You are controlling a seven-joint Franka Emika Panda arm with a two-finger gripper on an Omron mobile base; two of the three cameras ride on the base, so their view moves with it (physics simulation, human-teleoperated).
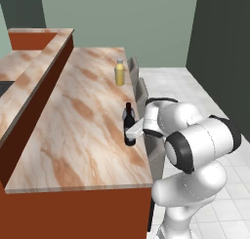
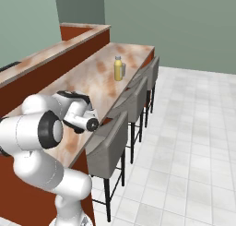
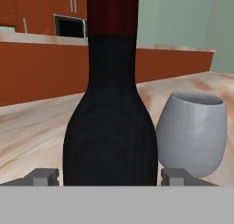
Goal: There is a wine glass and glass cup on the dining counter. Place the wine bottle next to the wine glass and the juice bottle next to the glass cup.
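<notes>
The dark wine bottle (image 1: pixel 129 124) stands upright on the dining counter (image 1: pixel 73 135), close to its right edge. In the hand view the wine bottle (image 3: pixel 109 127) sits between my fingertips (image 3: pixel 45 176), with a thin gap on each side. My gripper (image 3: pixel 110 176) is open around its lower body; from the left base it shows as the gripper (image 1: pixel 133 132) low on the bottle. Just right of the bottle stands the pale grey wine glass (image 3: pixel 194 134), almost touching it. Farther along the counter, the yellow juice bottle (image 2: pixel 118 69) stands right beside the grey glass cup (image 2: pixel 123 72).
A raised ledge (image 1: pixel 29 82) runs along the counter's far side. Grey bar stools (image 2: pixel 108 142) line the near edge over white floor tiles. My own arm (image 2: pixel 46 128) blocks the right base view of the wine bottle.
</notes>
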